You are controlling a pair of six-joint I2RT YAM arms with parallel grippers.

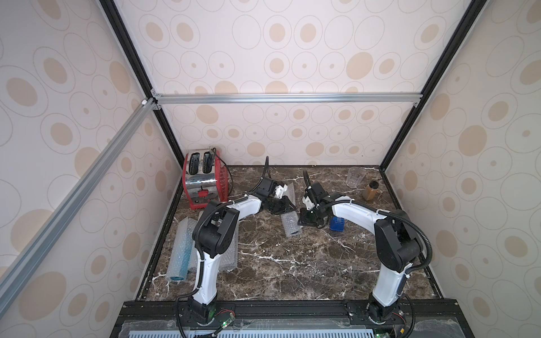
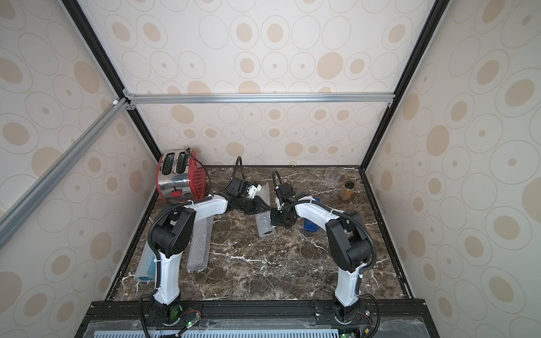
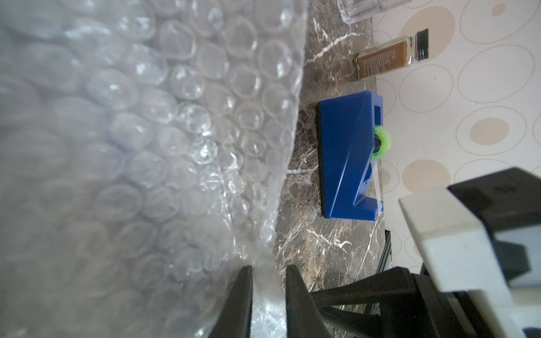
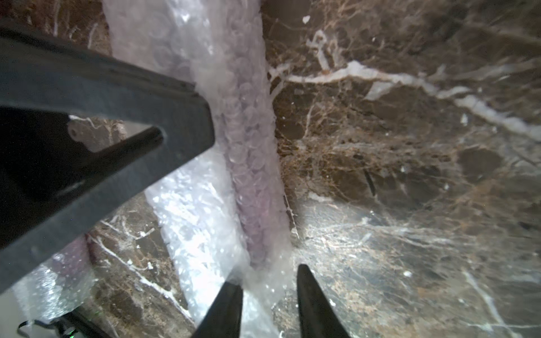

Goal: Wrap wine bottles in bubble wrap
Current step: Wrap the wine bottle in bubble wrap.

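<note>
Far L, by L arm: rolled tube of whitish bubbled plastic wrap [image 1: 176,234] holding a slim bright-blue bottle [image 1: 183,257]; second wrap tube [image 2: 199,245], contents unclear. Centre: third wrap tube [image 1: 290,226] round a slim purple-liquid glass bottle [image 4: 251,175], long axis far-to-near, lying between both grippers, arms equally near. Left gripper [image 3: 269,281]: jaws slightly apart, wrap edge between; pinch cannot be told. Right gripper [image 4: 269,281]: likewise. Just R: blue plastic tape dispenser [image 1: 337,224], judged needed next.

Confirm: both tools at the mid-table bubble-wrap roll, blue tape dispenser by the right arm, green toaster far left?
The toaster is red, not green; both top views show it. Rest stands: left tool and right tool at the bubble-wrap roll, blue tape dispenser by the right arm.
</note>
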